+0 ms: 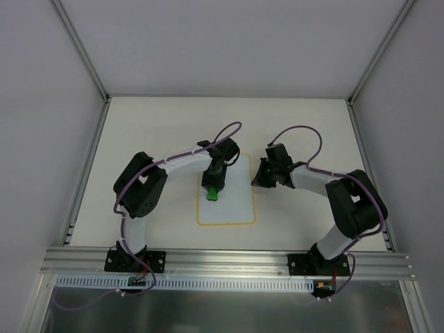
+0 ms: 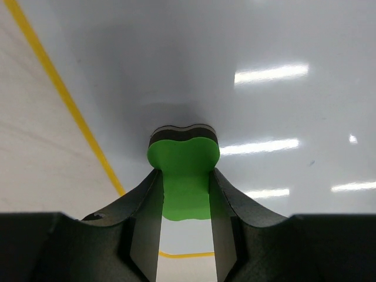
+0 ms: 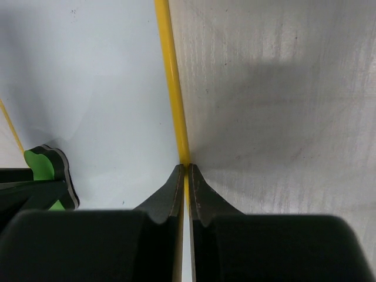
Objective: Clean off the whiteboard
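The whiteboard [image 1: 236,208], white with a thin yellow rim, lies flat on the table between the two arms. My left gripper [image 1: 213,187] is over its left part, shut on a small green eraser [image 1: 212,195]. In the left wrist view the eraser [image 2: 183,157] sits between my fingers [image 2: 147,205], its dark pad against the white surface [image 2: 264,100]. My right gripper [image 1: 257,179] is at the board's right edge. In the right wrist view it [image 3: 188,167] is shut, its tips on the yellow rim [image 3: 167,70]. No marks show on the board.
The table [image 1: 152,132] is pale, with grey enclosure walls left, right and behind. An aluminium rail [image 1: 229,260] with both arm bases runs along the near edge. The eraser [image 3: 41,164] also shows at the left of the right wrist view.
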Action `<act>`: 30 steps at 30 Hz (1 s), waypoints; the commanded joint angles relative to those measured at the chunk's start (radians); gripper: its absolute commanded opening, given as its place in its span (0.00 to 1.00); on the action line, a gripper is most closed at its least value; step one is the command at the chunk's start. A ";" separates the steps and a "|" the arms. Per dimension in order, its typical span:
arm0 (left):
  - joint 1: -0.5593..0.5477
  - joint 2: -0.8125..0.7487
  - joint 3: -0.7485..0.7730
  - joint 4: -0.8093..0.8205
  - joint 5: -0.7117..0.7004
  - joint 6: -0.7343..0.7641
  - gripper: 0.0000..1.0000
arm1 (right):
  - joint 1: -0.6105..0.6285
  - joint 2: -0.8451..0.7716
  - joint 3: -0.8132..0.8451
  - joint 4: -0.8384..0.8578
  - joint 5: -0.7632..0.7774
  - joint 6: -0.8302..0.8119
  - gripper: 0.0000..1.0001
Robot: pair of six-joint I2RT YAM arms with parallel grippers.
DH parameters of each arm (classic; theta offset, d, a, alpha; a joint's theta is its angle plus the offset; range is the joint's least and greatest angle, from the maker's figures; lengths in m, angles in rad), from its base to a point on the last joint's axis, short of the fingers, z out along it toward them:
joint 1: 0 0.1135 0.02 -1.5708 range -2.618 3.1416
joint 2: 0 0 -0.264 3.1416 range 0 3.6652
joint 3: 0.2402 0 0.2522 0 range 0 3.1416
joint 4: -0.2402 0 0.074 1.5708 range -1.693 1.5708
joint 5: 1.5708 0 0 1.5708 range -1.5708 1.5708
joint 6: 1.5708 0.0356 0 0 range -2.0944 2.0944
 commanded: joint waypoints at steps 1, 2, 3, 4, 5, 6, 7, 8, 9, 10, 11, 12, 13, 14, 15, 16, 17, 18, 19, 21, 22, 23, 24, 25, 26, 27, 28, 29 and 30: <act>-0.052 0.065 0.085 -0.007 0.001 0.011 0.00 | -0.014 0.030 -0.049 -0.112 0.111 -0.025 0.00; -0.078 0.088 0.102 -0.007 0.007 0.005 0.00 | -0.016 0.030 -0.049 -0.111 0.111 -0.026 0.00; -0.091 0.100 0.132 -0.007 0.012 -0.002 0.00 | -0.016 0.029 -0.049 -0.111 0.111 -0.025 0.00; -0.103 0.113 0.146 -0.007 0.012 -0.010 0.00 | -0.017 0.026 -0.050 -0.111 0.111 -0.025 0.00; -0.114 0.137 0.160 -0.007 0.013 -0.016 0.00 | -0.017 0.026 -0.050 -0.111 0.111 -0.025 0.00; -0.134 0.149 0.184 -0.009 0.012 -0.019 0.00 | -0.017 0.024 -0.052 -0.111 0.111 -0.025 0.00; -0.140 0.159 0.194 -0.007 0.012 -0.031 0.00 | -0.017 0.023 -0.053 -0.112 0.113 -0.025 0.00; -0.145 0.177 0.212 -0.007 0.018 -0.035 0.00 | -0.017 0.021 -0.055 -0.111 0.113 -0.025 0.00; -0.149 0.185 0.221 -0.009 0.019 -0.036 0.00 | -0.017 0.020 -0.055 -0.111 0.113 -0.025 0.01; -0.149 0.192 0.226 -0.007 0.021 -0.039 0.00 | -0.019 0.020 -0.056 -0.111 0.114 -0.025 0.00; -0.149 0.202 0.231 -0.009 0.018 -0.038 0.00 | -0.019 0.017 -0.056 -0.112 0.113 -0.025 0.00; -0.149 0.203 0.235 -0.007 0.016 -0.036 0.00 | -0.019 0.017 -0.058 -0.111 0.113 -0.025 0.00; -0.148 0.203 0.235 -0.007 0.013 -0.033 0.00 | -0.019 0.015 -0.058 -0.111 0.113 -0.026 0.00; -0.146 0.202 0.235 -0.007 0.006 -0.027 0.00 | -0.019 0.013 -0.059 -0.112 0.113 -0.026 0.00; -0.143 0.196 0.228 -0.009 -0.008 -0.025 0.00 | -0.020 0.012 -0.061 -0.111 0.114 -0.025 0.00; -0.128 0.191 0.223 -0.010 -0.011 -0.030 0.00 | -0.022 0.010 -0.064 -0.111 0.114 -0.025 0.00; -0.119 0.186 0.217 -0.010 -0.010 -0.030 0.00 | -0.022 0.009 -0.064 -0.112 0.114 -0.025 0.00; -0.108 0.176 0.202 -0.010 -0.010 -0.030 0.00 | -0.023 0.007 -0.065 -0.112 0.116 -0.023 0.00; -0.094 0.170 0.192 -0.012 -0.020 -0.030 0.00 | -0.025 0.006 -0.068 -0.112 0.116 -0.025 0.00; -0.050 0.141 0.157 -0.012 -0.037 -0.025 0.00 | -0.026 0.003 -0.072 -0.112 0.114 -0.025 0.00; -0.033 0.128 0.143 -0.013 -0.048 -0.021 0.00 | -0.026 0.001 -0.073 -0.112 0.117 -0.025 0.00; 0.007 0.102 0.129 -0.015 -0.053 -0.016 0.00 | -0.028 0.000 -0.075 -0.112 0.117 -0.025 0.00; 0.024 0.087 0.099 -0.013 -0.062 -0.012 0.00 | -0.028 0.000 -0.076 -0.111 0.117 -0.025 0.00; 0.038 0.072 0.085 -0.013 -0.071 -0.007 0.00 | -0.029 0.000 -0.079 -0.112 0.117 -0.025 0.00; 0.053 0.058 0.071 -0.015 -0.088 0.002 0.00 | -0.031 0.000 -0.079 -0.112 0.117 -0.026 0.00; 0.078 0.029 0.047 -0.013 -0.096 0.005 0.00 | -0.031 0.001 -0.079 -0.111 0.113 -0.026 0.00; 0.088 0.018 0.039 -0.013 -0.097 0.011 0.00 | -0.036 0.003 -0.078 -0.112 0.113 -0.026 0.00; 0.098 -0.007 0.033 -0.013 -0.099 0.024 0.00 | -0.036 0.009 -0.078 -0.111 0.110 -0.026 0.00; 0.107 -0.021 0.021 -0.013 -0.100 0.030 0.00 | -0.036 0.010 -0.078 -0.112 0.110 -0.026 0.00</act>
